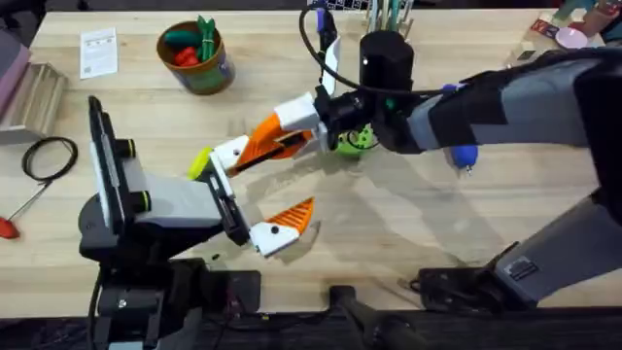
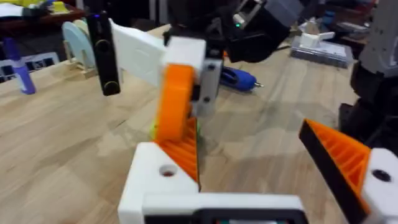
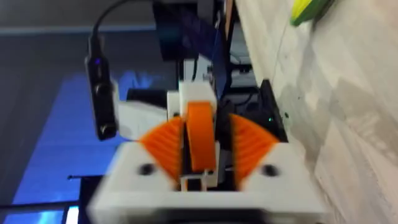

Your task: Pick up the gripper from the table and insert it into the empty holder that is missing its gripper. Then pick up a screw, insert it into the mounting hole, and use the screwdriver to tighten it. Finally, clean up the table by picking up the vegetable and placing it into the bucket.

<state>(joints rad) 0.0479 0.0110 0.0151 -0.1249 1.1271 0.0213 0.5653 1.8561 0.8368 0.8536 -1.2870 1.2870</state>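
My right gripper [image 1: 284, 136] reaches across the table and is opening around the orange gripper [image 1: 262, 131]. Its ribbed pads [image 3: 165, 146] stand apart on both sides of the gripper [image 3: 200, 137]. The gripper [image 2: 175, 106] is tilted, its lower end against the white holder [image 2: 152, 183], which is the finger base [image 1: 230, 154] of my left arm. My left gripper [image 1: 258, 190] is open; its other finger carries an orange tip [image 1: 292, 216]. The yellow-green vegetable [image 1: 199, 162] lies just beside the holder. The blue screwdriver [image 2: 239, 78] lies beyond, partly under the right arm [image 1: 457, 151]. The bucket [image 1: 197, 58] stands at the back left.
The bucket holds red and green toy vegetables. A green disc [image 1: 355, 139] lies under the right wrist. At the far left are a black cable loop [image 1: 49, 156] and a red-handled tool [image 1: 8, 226]. A white card [image 1: 97, 51] lies at the back left.
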